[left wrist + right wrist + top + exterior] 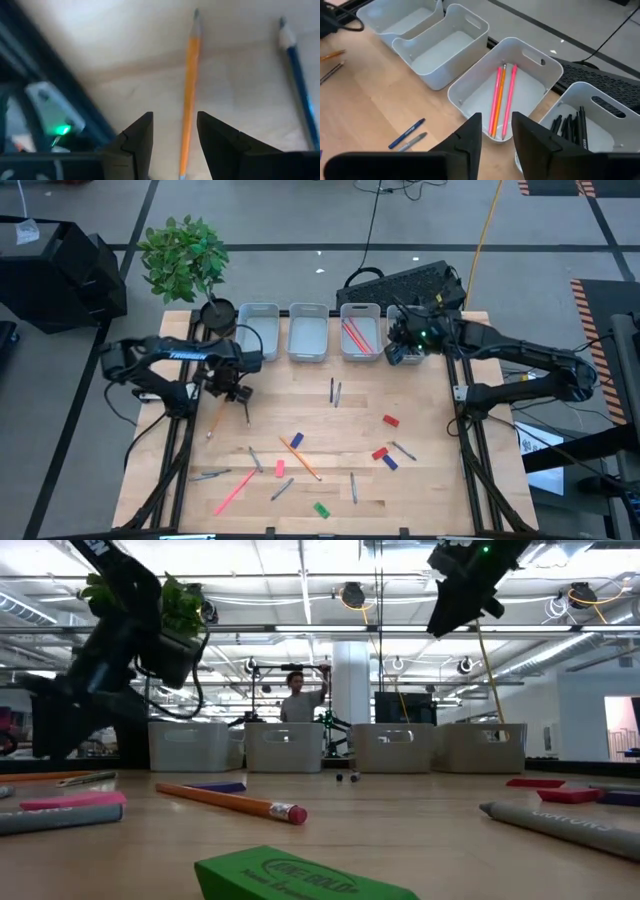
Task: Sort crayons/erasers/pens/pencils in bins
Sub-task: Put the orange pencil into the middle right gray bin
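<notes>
Left pincer point(174, 142) narrow-open, straddling long orange wooden pencil point(190, 90) on desk point(240, 100); off-centre closure risks pencil rolling away. Right pincer point(496, 135) narrow-open, empty, above bins point(470, 80).

no text clearly legible anywhere

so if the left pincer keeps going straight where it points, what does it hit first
Probably the orange pencil: in the left wrist view it lies on the wooden table right between the open left pincer fingers. Depth is unclear.
</notes>
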`<state>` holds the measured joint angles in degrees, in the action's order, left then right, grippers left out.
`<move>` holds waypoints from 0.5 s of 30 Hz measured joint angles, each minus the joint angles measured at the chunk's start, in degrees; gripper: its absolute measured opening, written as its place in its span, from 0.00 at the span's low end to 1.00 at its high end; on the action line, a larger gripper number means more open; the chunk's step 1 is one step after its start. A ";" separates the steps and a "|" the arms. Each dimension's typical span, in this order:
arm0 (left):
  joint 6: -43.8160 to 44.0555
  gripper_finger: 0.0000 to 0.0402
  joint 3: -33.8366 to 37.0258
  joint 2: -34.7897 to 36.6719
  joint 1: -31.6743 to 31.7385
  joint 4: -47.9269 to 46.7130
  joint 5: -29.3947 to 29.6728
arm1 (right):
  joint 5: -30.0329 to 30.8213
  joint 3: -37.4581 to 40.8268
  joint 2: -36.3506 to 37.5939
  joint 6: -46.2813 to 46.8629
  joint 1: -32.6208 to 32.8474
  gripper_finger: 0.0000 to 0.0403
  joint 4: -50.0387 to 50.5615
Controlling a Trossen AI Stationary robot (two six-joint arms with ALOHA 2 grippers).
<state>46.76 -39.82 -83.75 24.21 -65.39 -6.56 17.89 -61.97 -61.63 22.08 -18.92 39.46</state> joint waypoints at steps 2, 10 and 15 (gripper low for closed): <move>-0.99 0.38 1.37 -0.44 0.62 2.90 -0.37 | 0.11 0.01 0.00 -0.10 0.66 0.24 -0.12; -1.51 0.38 5.76 -0.17 0.96 8.69 -0.97 | 0.28 0.00 0.00 -0.36 1.10 0.23 -0.37; 1.14 0.31 6.02 -0.17 -0.23 10.91 -1.32 | -1.21 0.01 0.11 -0.99 1.10 0.23 -4.14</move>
<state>47.90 -33.80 -83.92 23.99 -54.48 -7.89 16.68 -61.97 -61.52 21.09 -17.82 35.32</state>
